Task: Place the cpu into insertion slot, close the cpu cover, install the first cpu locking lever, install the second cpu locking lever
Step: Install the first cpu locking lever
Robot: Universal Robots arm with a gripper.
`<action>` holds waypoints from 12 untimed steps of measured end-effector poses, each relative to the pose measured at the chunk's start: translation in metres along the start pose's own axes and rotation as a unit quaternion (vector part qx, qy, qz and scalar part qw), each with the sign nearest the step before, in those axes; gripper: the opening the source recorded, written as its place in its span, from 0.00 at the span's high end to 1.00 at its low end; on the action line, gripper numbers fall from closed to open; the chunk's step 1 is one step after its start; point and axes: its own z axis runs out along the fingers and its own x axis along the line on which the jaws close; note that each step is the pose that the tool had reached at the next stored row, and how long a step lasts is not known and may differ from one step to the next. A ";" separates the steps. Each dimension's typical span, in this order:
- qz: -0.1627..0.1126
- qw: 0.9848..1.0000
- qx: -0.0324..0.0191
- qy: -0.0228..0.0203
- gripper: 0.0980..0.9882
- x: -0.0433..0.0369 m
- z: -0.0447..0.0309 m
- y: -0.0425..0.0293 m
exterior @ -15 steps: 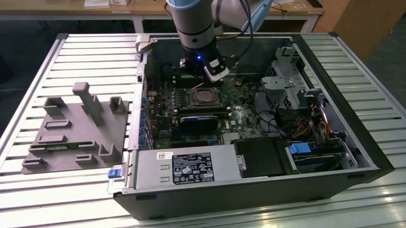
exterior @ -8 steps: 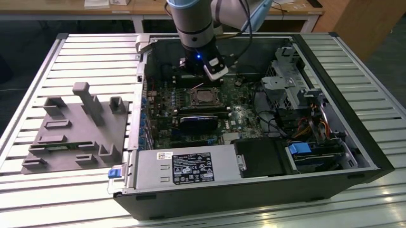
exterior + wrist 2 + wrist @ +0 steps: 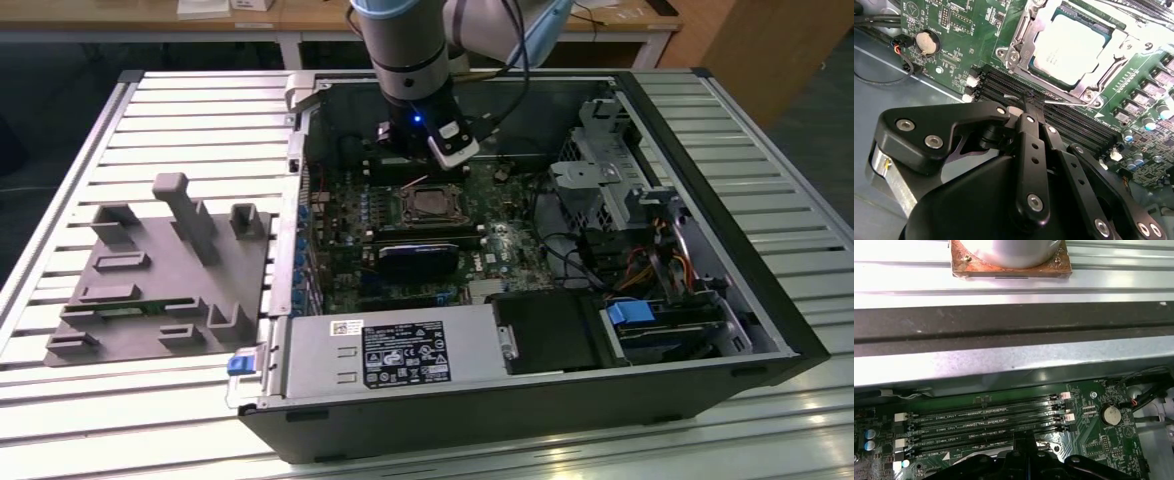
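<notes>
The cpu (image 3: 1069,47) sat under the closed cpu cover (image 3: 1021,40); the gripper (image 3: 1028,101), jaws closed, met the locking lever (image 3: 1060,102); steady pressure, without slipping off, seemed wise.

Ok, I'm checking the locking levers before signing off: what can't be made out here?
- Thin silver wire lever: second wrist view, middle hidden behind the black tool.
- Square silver cpu cover frame: one side cut off by that picture's edge.
- Levers at the silver-rimmed socket, exterior view: too small.
</notes>
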 end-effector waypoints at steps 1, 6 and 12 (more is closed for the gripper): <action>0.000 1.000 0.000 0.000 1.00 0.0000 0.0000 0.0000; -0.001 1.000 0.002 -0.006 1.00 0.0011 0.0007 -0.0003; 0.002 1.000 0.009 -0.019 1.00 0.0021 0.0030 -0.0005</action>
